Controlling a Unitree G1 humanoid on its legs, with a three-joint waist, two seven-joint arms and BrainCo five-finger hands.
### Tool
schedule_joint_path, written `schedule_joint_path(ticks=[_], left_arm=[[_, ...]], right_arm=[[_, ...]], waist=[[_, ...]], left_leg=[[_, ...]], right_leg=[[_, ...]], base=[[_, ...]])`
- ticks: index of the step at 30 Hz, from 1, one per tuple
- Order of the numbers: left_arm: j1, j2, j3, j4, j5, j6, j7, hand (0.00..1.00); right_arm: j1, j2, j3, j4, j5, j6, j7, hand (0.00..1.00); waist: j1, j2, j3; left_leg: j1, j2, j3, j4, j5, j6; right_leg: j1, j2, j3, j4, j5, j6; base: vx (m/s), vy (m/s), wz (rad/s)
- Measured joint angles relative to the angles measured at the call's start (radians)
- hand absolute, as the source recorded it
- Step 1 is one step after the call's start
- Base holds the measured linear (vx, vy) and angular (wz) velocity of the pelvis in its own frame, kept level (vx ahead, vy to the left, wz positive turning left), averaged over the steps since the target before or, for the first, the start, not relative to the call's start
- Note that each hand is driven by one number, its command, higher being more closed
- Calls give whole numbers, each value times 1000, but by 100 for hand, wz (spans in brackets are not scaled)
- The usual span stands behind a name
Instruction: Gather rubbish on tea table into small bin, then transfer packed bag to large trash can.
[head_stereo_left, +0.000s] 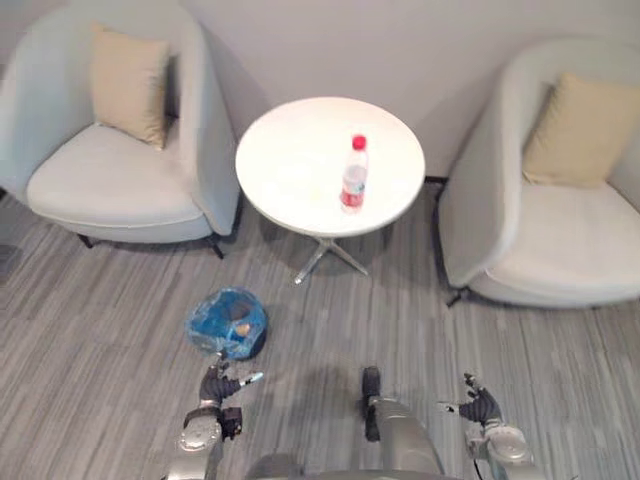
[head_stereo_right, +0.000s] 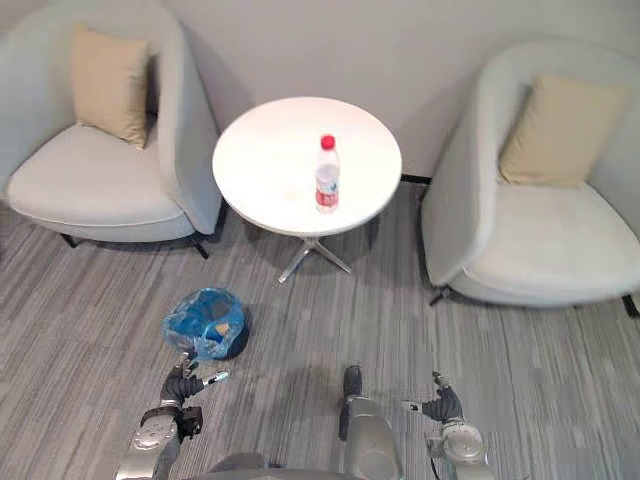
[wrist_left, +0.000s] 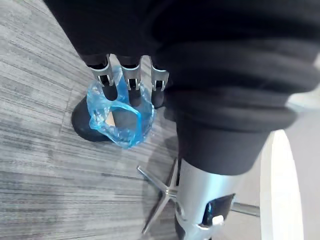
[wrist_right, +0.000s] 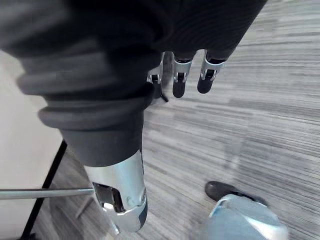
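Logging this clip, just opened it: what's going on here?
A humanoid robot faces a round white tea table between two armchairs. A red-capped bottle stands upright on the table, untouched. The small bin, lined with a blue bag and holding something inside, sits on the floor before the table. The left hand hangs open near the bin; the right hand is open and empty over the floor.

Pale grey tub armchairs against wall. Left armchair carries tan cushion propped upright on backrest. Right armchair carries matching cushion, tilted against backrest. Grey striped carpet floor under both.
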Motion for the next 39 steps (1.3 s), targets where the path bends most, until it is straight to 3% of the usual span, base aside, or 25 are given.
schedule_joint_path(ticks=[2,4,6,7,8,9,11,14,17,21,22,23,26,28,39], left_arm=[[-2,-2,-20,-3,0,1,-3,0],[-2,-5,-27,-15,0,1,-3,0],[-6,-6,-29,-17,0,2,-2,0],[-10,-9,-34,-16,0,3,-2,0],[-7,-24,-40,-18,0,3,-2,0],[-15,-18,-39,-11,0,4,0,0],[-6,-14,-40,-9,1,4,0,0],[27,-10,-41,-9,1,4,2,0],[48,24,-54,-10,2,4,2,0],[37,39,-53,-6,3,-1,3,0],[32,52,-53,3,4,-9,3,0],[30,39,-58,21,5,-9,1,0],[53,18,-59,24,6,-10,-1,0],[57,15,-58,45,13,-11,-3,0],[59,15,-87,97,44,-12,-24,0]], right_arm=[[5,20,-1,-42,5,-7,-4,0],[6,26,-4,-74,16,-16,-19,0],[9,31,-24,-79,26,-27,-26,0],[17,32,-33,-83,30,-26,-29,0],[40,22,-46,-112,32,-25,-35,0],[45,32,-46,-114,32,-19,-44,0],[59,34,-45,-154,21,-20,-44,0],[19,31,-20,-191,-9,-25,-45,0],[0,40,37,-251,-50,-28,-42,0],[-24,36,52,-299,-88,-53,-44,0],[-34,34,57,-305,-92,-57,-47,0],[-37,23,63,-304,-108,-58,-48,0],[-56,15,89,-314,-129,-68,-47,0],[-52,16,107,-334,-132,-69,-46,0],[-79,30,116,-304,-124,-76,-69,0]], waist=[[4,-17,7],[8,-30,12],[15,-18,11],[14,-9,11],[15,28,-1],[18,14,3],[20,-19,-1],[24,-42,-2],[-2,-40,-3],[-1,-48,-8],[0,-52,-9],[-2,-30,-18],[3,0,-35],[5,2,-37],[11,2,-42]], left_leg=[[-67,44,59,97,-23,34],[-130,46,100,28,-43,45],[-159,36,127,-232,-50,26],[-152,21,126,-387,-25,6],[-141,8,109,-565,136,-7],[-137,-15,105,-551,126,45],[-113,-68,113,-559,80,66],[-90,-116,167,-509,-13,88],[-57,-127,143,-515,-27,111],[-37,-127,114,-527,-26,109],[-35,-137,97,-518,-28,99],[-31,-131,69,-528,-27,87],[-24,-113,45,-594,-7,53],[-4,-108,39,-637,7,35],[36,-131,-20,-779,93,36]], right_leg=[[118,8,-7,-76,-7,-10],[197,-1,-6,-148,-8,-10],[239,-5,-4,-179,-22,12],[252,-6,-4,-177,-39,29],[256,11,-1,-156,-72,48],[248,-5,11,-112,-115,66],[217,-69,27,-12,-199,97],[167,-142,81,157,-274,137],[90,-154,114,328,-252,144],[30,-132,138,188,-261,118],[21,-130,138,110,-151,127],[42,-118,126,88,-144,127],[71,-95,105,13,-115,112],[94,-80,98,-35,-97,105],[164,-90,26,-160,-49,104]], base=[[493,-173,10],[391,-83,6],[291,39,-10],[287,119,2],[317,155,9],[234,127,6],[179,106,6],[182,130,-28],[213,101,12],[194,-67,39],[183,-144,51],[214,-156,36],[148,-117,11],[109,-89,5],[13,-21,19]])
